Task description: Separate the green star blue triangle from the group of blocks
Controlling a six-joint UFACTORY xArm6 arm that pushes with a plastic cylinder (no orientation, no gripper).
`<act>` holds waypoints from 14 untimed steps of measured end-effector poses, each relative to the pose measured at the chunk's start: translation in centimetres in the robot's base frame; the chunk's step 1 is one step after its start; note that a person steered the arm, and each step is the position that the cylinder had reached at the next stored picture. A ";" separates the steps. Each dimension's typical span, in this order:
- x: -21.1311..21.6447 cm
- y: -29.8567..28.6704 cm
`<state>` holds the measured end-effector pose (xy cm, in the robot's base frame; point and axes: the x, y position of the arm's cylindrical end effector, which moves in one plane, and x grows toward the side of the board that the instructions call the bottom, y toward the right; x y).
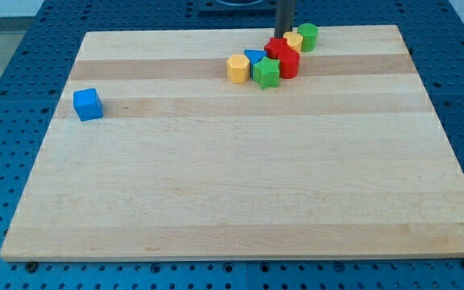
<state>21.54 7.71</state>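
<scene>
The green star [267, 72] lies near the view's top centre, at the lower front of a tight group of blocks. The blue triangle [254, 55] sits just above and left of it, touching it. A yellow hexagon [237, 68] is on the group's left. Two red blocks [284, 58] are on the star's right. A yellow block [294, 41] and a green cylinder [308, 35] lie at the group's upper right. My tip [280, 38] stands at the group's top edge, just above the red blocks and left of the yellow block.
A blue cube [88, 105] lies alone near the board's left edge. The wooden board [240, 185] rests on a blue perforated table. The group lies close to the board's top edge.
</scene>
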 end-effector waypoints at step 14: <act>1.7 -6.8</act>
<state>23.20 0.94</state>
